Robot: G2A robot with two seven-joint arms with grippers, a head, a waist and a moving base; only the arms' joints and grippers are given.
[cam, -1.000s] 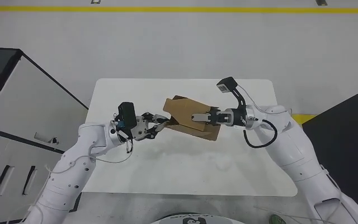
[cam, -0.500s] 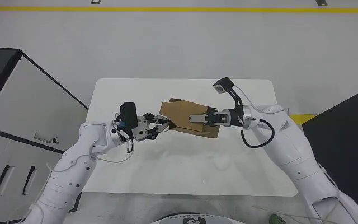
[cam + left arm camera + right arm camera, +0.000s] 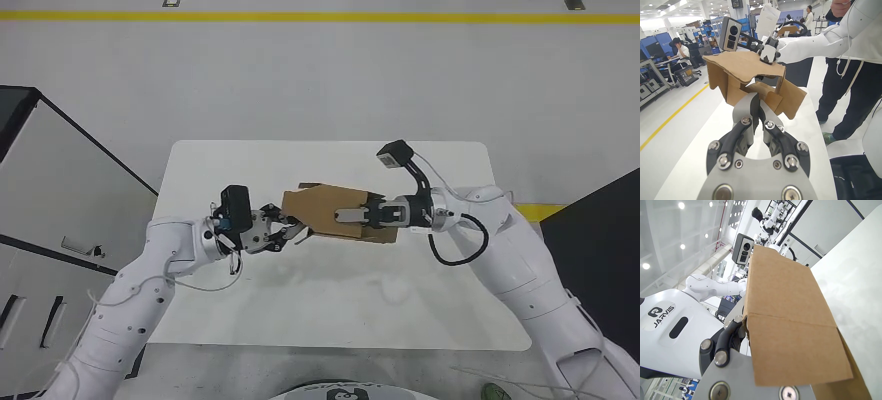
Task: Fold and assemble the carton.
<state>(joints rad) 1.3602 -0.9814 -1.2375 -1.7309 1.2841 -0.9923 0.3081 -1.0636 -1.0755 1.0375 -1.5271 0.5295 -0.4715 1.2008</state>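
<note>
The brown cardboard carton [image 3: 318, 204] is held half opened above the middle of the white table [image 3: 400, 300], its top panel [image 3: 742, 64] raised over a lower flap [image 3: 791, 100]. My right gripper [image 3: 345, 213] is shut on the top panel from the right side, and its fingers [image 3: 767, 61] pinch the panel's right edge. In the right wrist view the carton [image 3: 787, 306] hides most of one finger [image 3: 731, 326]. My left gripper [image 3: 300, 232] meets the carton's lower left edge, with its tips [image 3: 755, 96] shut on an inner flap.
The table's near half and right side are bare. A dark-framed glass panel [image 3: 40, 160] stands off the table's left side. A yellow floor line [image 3: 320, 16] runs beyond the far edge.
The right gripper has carried the carton's top panel leftwards, opening the carton up. The left gripper has shifted slightly right and nearer, under the carton's lower edge.
</note>
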